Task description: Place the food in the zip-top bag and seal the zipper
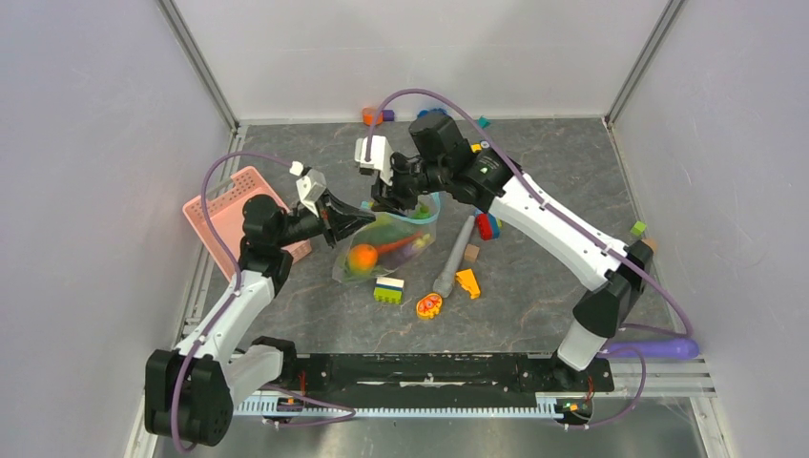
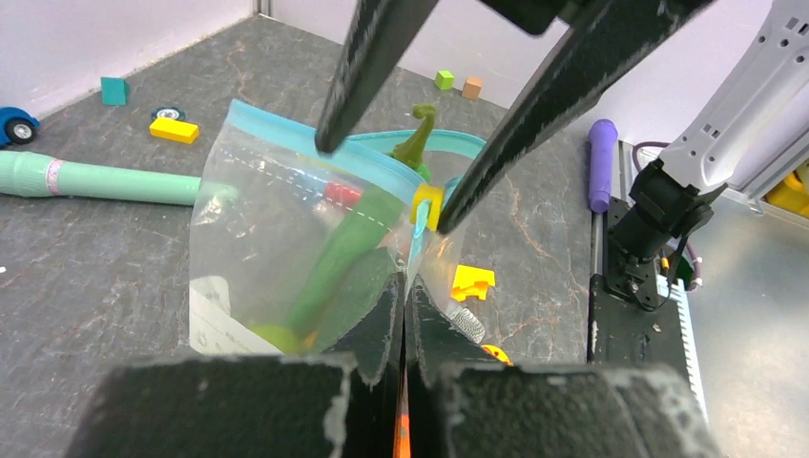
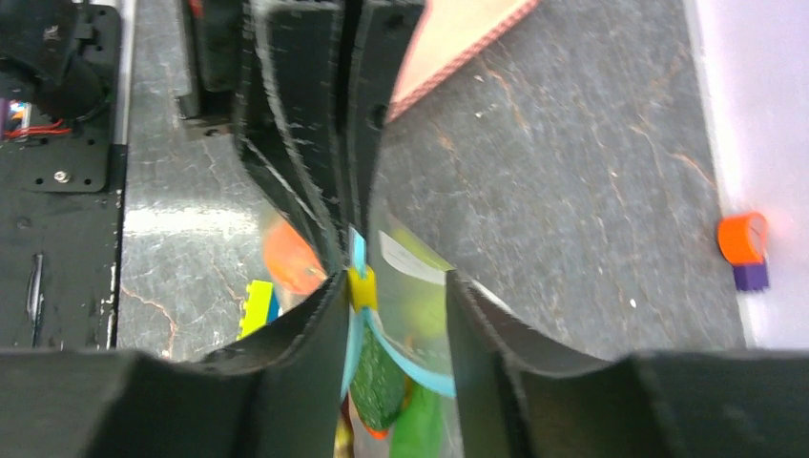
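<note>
The clear zip-top bag (image 1: 391,250) lies mid-table with food inside: an orange piece (image 1: 362,257) and long green pieces (image 2: 339,258). My left gripper (image 2: 405,286) is shut on the bag's near edge, at one end of the teal zipper (image 2: 277,127). My right gripper (image 3: 396,286) hangs open over the bag's mouth. Its fingers straddle the zipper strip, and the yellow slider (image 3: 361,286) sits just inside its left finger. The mouth gapes between the two teal strips. In the top view the right gripper (image 1: 389,202) is just behind the left gripper (image 1: 363,219).
A pink slotted basket (image 1: 229,205) sits left of the bag. A grey stick (image 2: 105,181), a yellow-and-blue block (image 1: 388,289), a yellow block (image 1: 467,282) and a flat orange oval toy (image 1: 428,305) lie to the right and in front. More blocks line the back wall.
</note>
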Tool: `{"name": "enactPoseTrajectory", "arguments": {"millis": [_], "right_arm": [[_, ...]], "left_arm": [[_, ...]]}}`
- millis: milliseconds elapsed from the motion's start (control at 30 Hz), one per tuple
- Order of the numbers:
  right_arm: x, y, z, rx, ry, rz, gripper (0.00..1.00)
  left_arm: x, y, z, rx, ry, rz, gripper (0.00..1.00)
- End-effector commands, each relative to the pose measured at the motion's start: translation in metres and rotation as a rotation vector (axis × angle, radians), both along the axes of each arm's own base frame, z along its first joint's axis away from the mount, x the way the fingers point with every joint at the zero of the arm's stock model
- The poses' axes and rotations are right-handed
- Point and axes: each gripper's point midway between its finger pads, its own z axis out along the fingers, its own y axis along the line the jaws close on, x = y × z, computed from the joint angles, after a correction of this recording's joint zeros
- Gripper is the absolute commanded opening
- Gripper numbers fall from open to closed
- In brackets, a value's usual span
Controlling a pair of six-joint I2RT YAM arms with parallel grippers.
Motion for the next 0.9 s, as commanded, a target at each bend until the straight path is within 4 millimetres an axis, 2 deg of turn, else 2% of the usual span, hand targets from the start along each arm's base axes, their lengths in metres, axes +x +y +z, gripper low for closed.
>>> {"name": "enactPoseTrajectory", "arguments": {"millis": [0, 200, 333, 433, 467, 533, 667, 867], "right_arm": [[0.01, -0.031, 0.035, 0.041, -0.076, -0.179, 0.53], [0.014, -0.069, 0.035, 0.096, -0.081, -0.317, 0.59], [0.012, -0.08, 0.028, 0.077, -0.098, -0.302, 0.59], [0.03, -0.104, 0.023, 0.005, -0.131, -0.415, 0.55], [0.035, -0.114, 0.019, -0.024, -0.142, -0.448, 0.54], [0.032, -0.124, 0.002, -0.084, -0.145, -0.42, 0.55], [0.018, -0.12, -0.018, -0.107, -0.117, -0.327, 0.55], [0.021, -0.103, -0.017, -0.071, -0.079, -0.29, 0.54]], "left_arm": [[-0.002, 0.003, 0.01, 0.009, -0.13, 0.029, 0.02], [-0.001, 0.003, 0.005, 0.019, -0.12, 0.028, 0.02], [-0.002, 0.003, 0.002, 0.03, -0.13, 0.017, 0.02], [-0.003, 0.003, 0.002, 0.038, -0.147, 0.018, 0.02], [-0.003, 0.003, 0.002, 0.039, -0.149, 0.018, 0.02], [-0.004, 0.003, 0.002, 0.041, -0.148, 0.015, 0.02], [-0.005, 0.003, -0.001, 0.051, -0.146, -0.001, 0.02], [-0.008, 0.002, 0.0, 0.055, -0.152, -0.019, 0.02]]}}
